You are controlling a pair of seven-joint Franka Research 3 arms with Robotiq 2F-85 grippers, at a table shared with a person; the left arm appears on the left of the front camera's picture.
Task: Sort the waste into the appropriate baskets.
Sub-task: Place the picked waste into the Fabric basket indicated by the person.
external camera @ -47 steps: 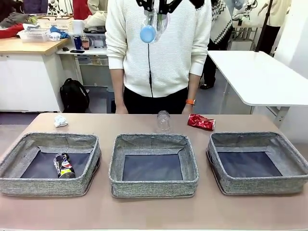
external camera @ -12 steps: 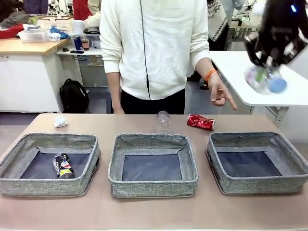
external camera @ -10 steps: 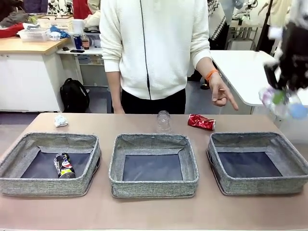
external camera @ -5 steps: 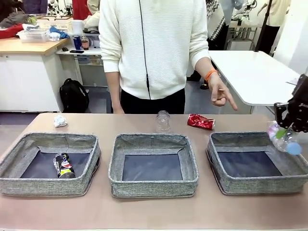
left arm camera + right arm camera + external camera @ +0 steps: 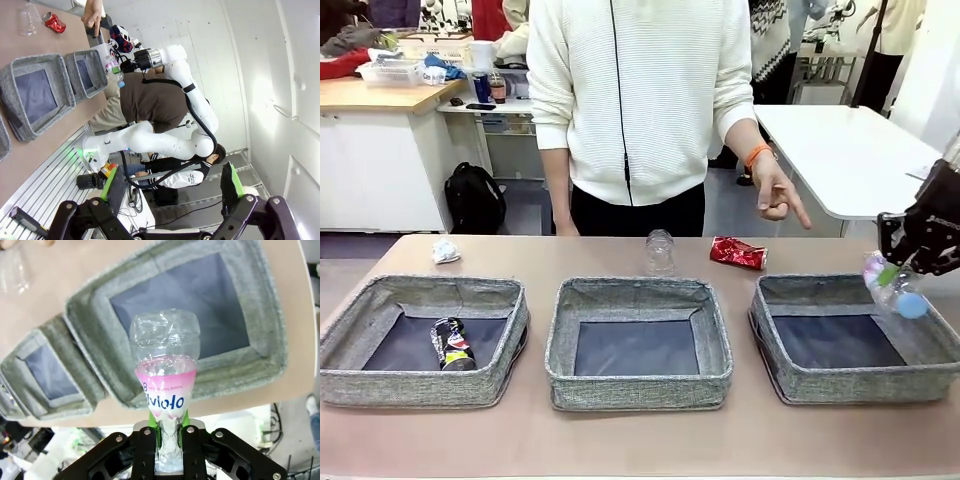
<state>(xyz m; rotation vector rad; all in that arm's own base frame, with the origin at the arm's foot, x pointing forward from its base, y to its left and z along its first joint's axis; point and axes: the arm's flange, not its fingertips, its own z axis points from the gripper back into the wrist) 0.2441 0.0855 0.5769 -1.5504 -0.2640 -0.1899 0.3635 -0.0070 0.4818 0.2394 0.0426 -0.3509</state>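
Waste is held above the right basket (image 5: 775, 372): a crushed clear bottle (image 5: 892, 287) with a pink label and a blue cap is carried over that basket's far right corner by the right gripper (image 5: 894, 268). How it is gripped is made plain in the right wrist view, where the bottle's (image 5: 165, 365) body is pinched between the green pads of the right gripper (image 5: 170, 429) and the dark bottom of the right basket (image 5: 270, 340) is seen beneath it, with the middle basket (image 5: 75, 375) beside. The rest of the table (image 5: 640, 440) is laid out in the front view: a dark can (image 5: 451, 345) is lodged in the left basket (image 5: 420, 388), no waste is seen in the middle basket (image 5: 638, 388), and a paper wad (image 5: 445, 251), a second clear bottle (image 5: 660, 250) and a red can (image 5: 737, 253) are left on the table behind the baskets. The person's hand (image 5: 777, 195) is held above the red can with a finger pointed downward. In the left wrist view the left gripper (image 5: 170, 181) is shown high off the table with its jaws spread wide and nothing between them, and the right arm's crushed bottle (image 5: 112, 70) is seen from the side, far off.
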